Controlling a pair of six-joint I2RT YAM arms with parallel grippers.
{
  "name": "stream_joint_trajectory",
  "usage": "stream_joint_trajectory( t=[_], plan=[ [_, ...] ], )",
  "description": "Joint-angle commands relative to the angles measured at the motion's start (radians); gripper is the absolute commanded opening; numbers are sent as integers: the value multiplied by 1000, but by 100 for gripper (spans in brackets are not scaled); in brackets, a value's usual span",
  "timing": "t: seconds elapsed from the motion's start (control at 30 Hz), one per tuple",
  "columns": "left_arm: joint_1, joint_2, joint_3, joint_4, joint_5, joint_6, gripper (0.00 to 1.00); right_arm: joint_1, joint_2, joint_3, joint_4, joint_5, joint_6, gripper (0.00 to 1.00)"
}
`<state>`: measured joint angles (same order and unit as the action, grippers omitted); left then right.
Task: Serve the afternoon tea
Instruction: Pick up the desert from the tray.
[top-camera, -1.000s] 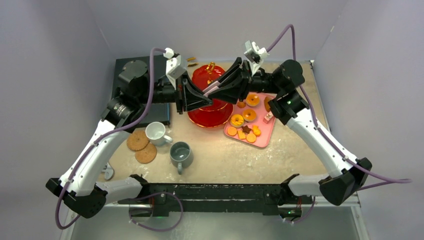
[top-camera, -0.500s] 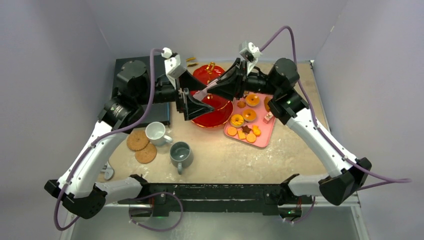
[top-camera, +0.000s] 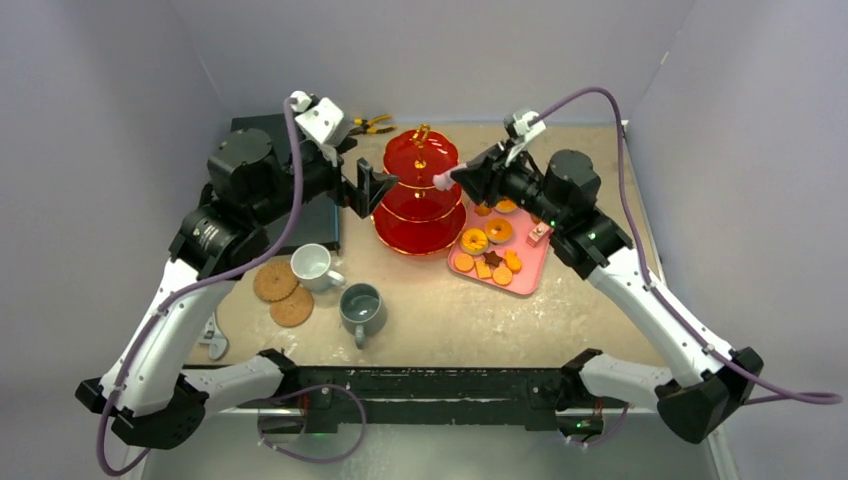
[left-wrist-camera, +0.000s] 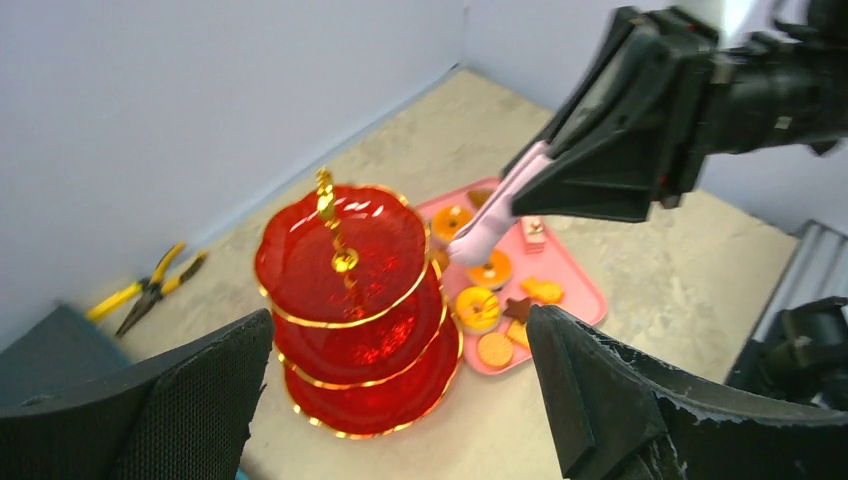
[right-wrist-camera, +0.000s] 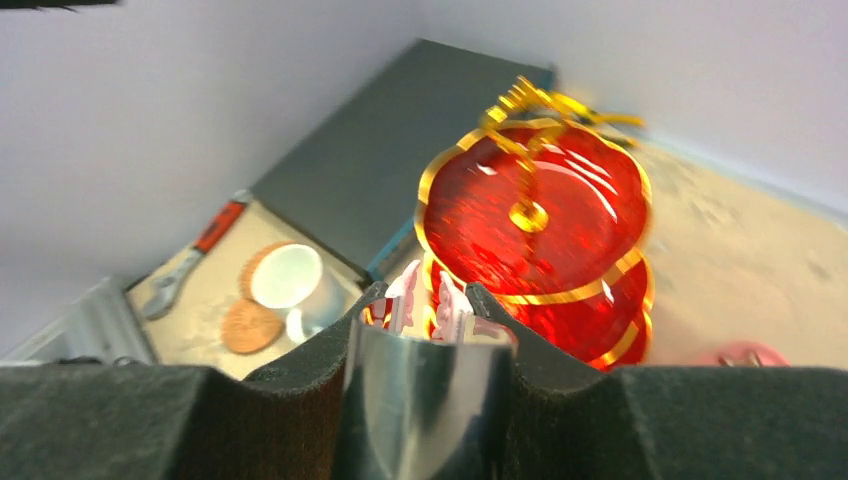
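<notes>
L tool (top-camera: 375, 190) wide open, empty, at 9 o'clock of red stand (top-camera: 420, 200). R tool (top-camera: 470, 176) clenched on pink tongs (top-camera: 441, 181), tips by stand's top tier, 3 o'clock side. Pastries (top-camera: 474, 240) on pink tray (top-camera: 532, 264) at stand's 4 o'clock; white mug (top-camera: 312, 263), grey mug (top-camera: 362, 305) at 7.

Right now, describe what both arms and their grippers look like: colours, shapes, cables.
Both arms match: the left arm and right arm have white tubular links with black round joints. A purple cable loops along each. The left gripper and right gripper are black, with broad wedge-shaped fingers faced in rough textured padding, and a white camera mount at each wrist.
</notes>
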<state>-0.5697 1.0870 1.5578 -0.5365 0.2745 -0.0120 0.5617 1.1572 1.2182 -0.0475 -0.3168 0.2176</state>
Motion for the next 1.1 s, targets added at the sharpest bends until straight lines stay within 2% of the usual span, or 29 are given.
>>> stream_joint_trajectory(
  t=[0.0, 0.3, 0.5, 0.7, 1.07],
  plan=[
    [4, 52, 37, -101, -154, 52, 100, -5, -81, -113, -14, 323, -11, 35],
    [4, 125, 10, -118, -214, 66, 100, -5, -161, -299, 11, 647, 21, 41],
    [4, 165, 2, -117, -244, 67, 99, -5, -139, -383, 44, 757, 52, 51],
    [4, 203, 14, -153, -314, 91, 99, -5, -109, -450, 71, 895, 105, 55],
    [6, 202, 4, -133, -305, 74, 100, -5, 21, -507, 237, 904, 114, 64]
  ],
)
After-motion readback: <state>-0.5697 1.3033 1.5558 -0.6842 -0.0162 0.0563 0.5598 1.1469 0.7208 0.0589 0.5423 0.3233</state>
